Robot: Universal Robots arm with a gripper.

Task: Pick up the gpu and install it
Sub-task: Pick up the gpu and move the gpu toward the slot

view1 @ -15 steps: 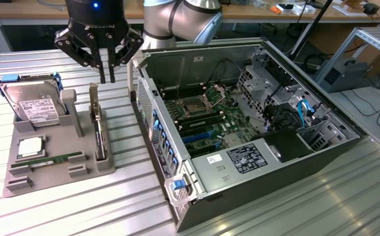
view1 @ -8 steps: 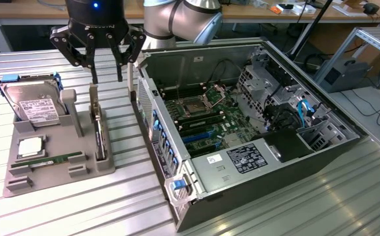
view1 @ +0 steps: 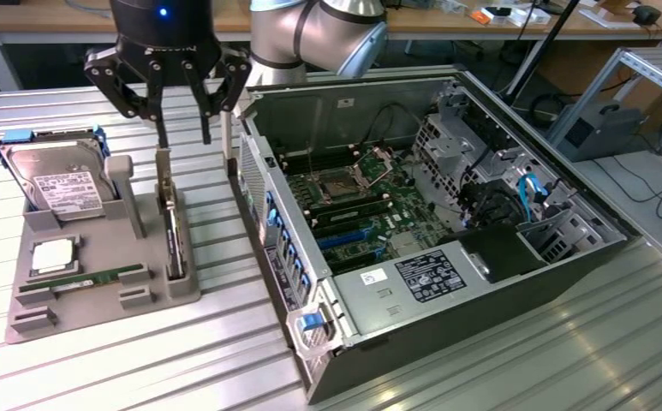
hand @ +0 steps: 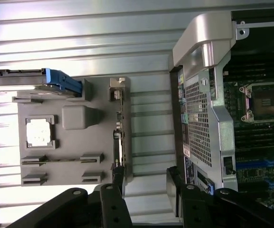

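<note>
Showed the gpu standing on its long edge in a slot of the grey holder tray, on the side of the tray toward the exterior view's right, with its silver bracket upright at the far end. Rendered the same card edge-on in the wrist view, as a thin dark line along the tray's border.

Caught the gripper hanging above that far end, with jaws spread wide and nothing between them. Put one fingertip directly over the bracket and the other toward the computer case. Could not settle from either view whether fingertip and bracket touched or stood slightly apart.

Placed on the same tray, toward the exterior view's left:
- a hard drive with a white label, in blue rails, propped at a tilt at the far end;
- a processor lying flat, nearer;
- a green memory stick standing on its long edge, just on the near side of the processor.

Set the tray on a table of metal slats, just beside the open case on the exterior view's right. Exposed inside the case the motherboard with a bare processor socket, and a labelled power supply at the near end.
</note>
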